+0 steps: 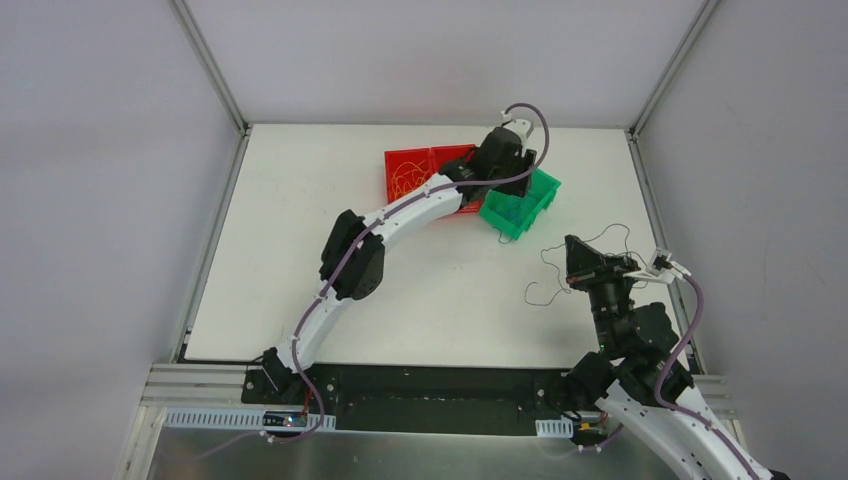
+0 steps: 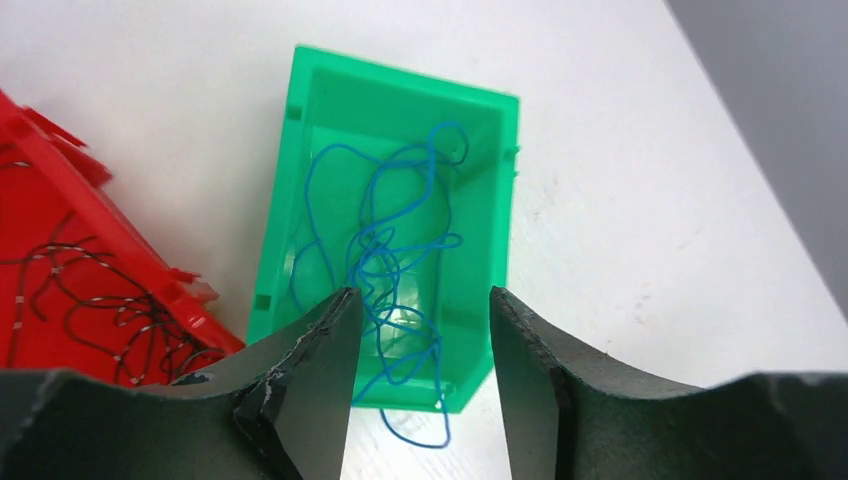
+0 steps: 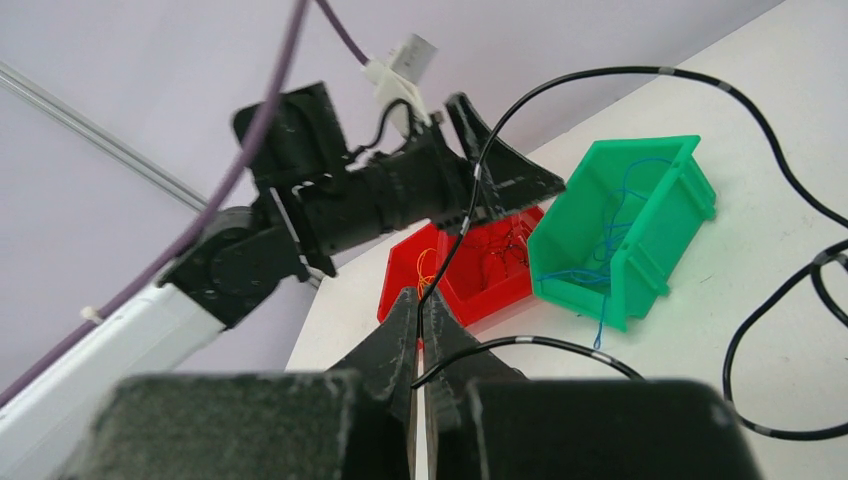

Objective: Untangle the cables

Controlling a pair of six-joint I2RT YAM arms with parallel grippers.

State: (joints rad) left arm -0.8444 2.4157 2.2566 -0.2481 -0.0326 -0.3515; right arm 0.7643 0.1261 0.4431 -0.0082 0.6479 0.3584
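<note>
Left end effector hovers parted over green bin; right end effector pinches black cable.

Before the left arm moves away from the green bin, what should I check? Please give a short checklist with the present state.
1. Left gripper jaws open, nothing between them: ok.
2. Blue cable fully inside the green bin: not ok; one loop hangs over the rim nearest the jaws.
3. Right gripper jaws shut on the black cable: ok.
4. Black cable apart from the green bin, top view: ok.
5. Black cable free of knots: cannot tell.
</note>
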